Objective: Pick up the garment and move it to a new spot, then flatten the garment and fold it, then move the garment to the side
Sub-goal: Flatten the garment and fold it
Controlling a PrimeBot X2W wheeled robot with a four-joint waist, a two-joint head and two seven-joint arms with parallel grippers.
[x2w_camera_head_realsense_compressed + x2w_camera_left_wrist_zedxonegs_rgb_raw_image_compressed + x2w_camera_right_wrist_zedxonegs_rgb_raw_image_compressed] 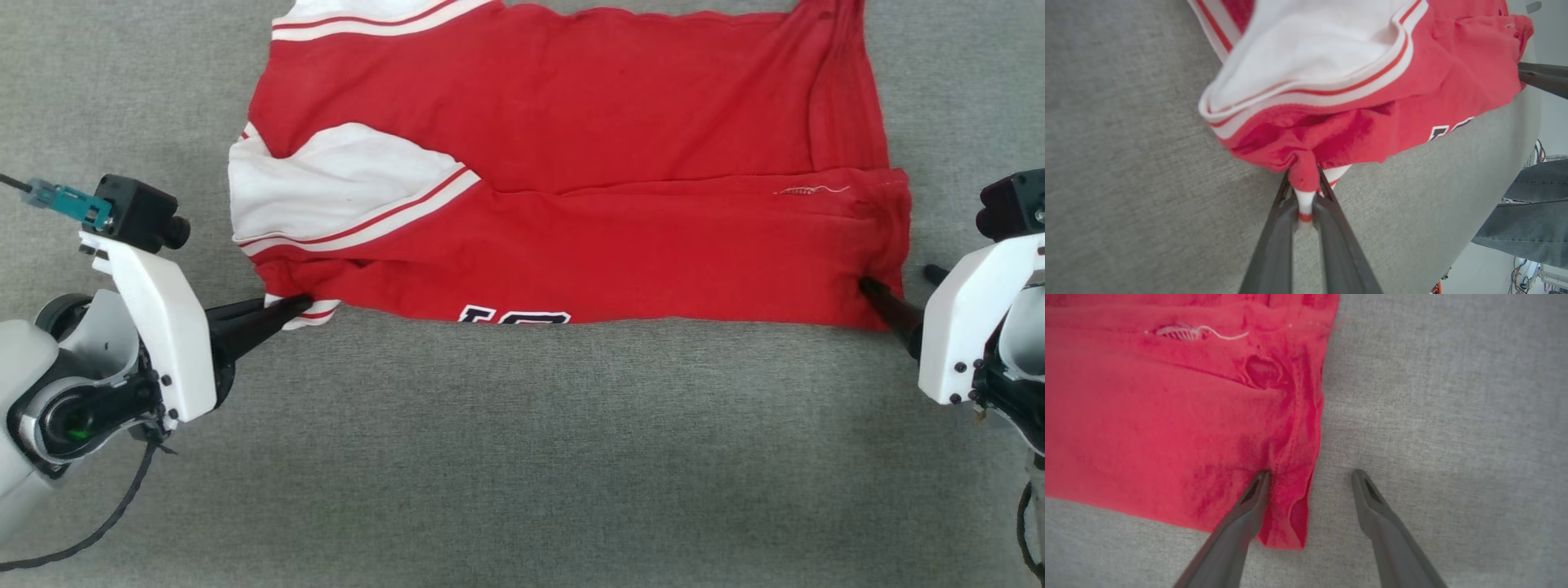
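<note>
Two grippers sit at the near corners of the garment, a red jersey with white sleeves. It lies partly folded on the grey table, towards the far edge, with its long axis running left to right.

In the head view, the left gripper reaches in from the table's left side. Its fingers are pinched together on the garment's near left corner, where striped trim shows. The right gripper comes in from the right side; one finger touches the near right corner and the other stands apart over bare table.

In the left wrist view, the left fingers are narrow, clamped on a tuck of red cloth and white-and-red trim. The garment stretches away from them towards the other arm's dark finger at its far end. A person's leg in jeans stands beyond the table's edge.

In the right wrist view, the right fingers are wide. One rests on the cloth and the other on bare table, with the garment's side edge between them. By the look of it, the right side has yet to close before both corners can lift together
</note>
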